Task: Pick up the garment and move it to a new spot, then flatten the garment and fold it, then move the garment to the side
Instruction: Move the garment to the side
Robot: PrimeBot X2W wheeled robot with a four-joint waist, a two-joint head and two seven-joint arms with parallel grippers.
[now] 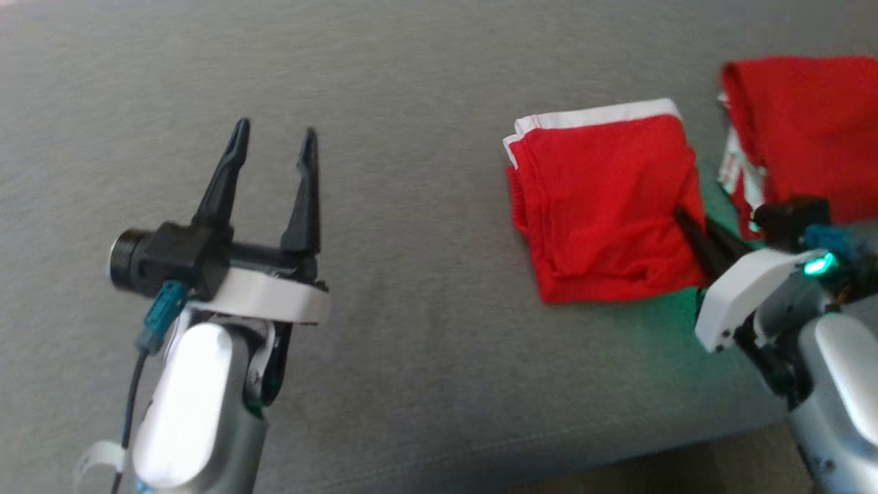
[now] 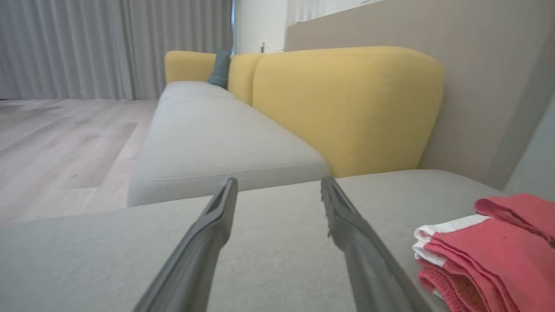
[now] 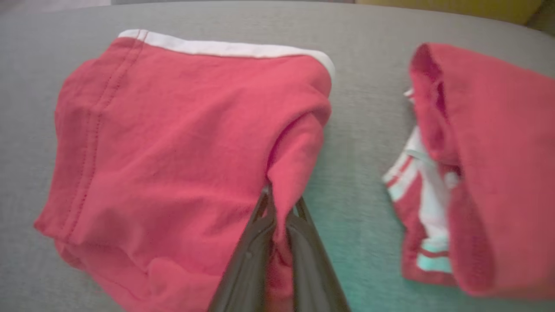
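A folded red garment [image 1: 603,206] with a white band along its far edge lies on the grey sofa seat [image 1: 411,137]. My right gripper [image 1: 682,218] is shut on the garment's right edge; in the right wrist view the fingers [image 3: 256,234] pinch a fold of the red garment [image 3: 173,151]. My left gripper [image 1: 273,140] hovers open over bare seat well to the left of the garment, nothing between its fingers [image 2: 208,229]. The left wrist view has the garment [image 2: 481,255] at its lower right.
A second red garment [image 1: 802,130] with white stripes lies at the far right, close beside the folded one, also the red heap [image 3: 485,173] in the right wrist view. Yellow back cushions [image 2: 347,108] and wooden floor [image 2: 65,143] lie beyond the seat. The seat's front edge [image 1: 617,460] runs lower right.
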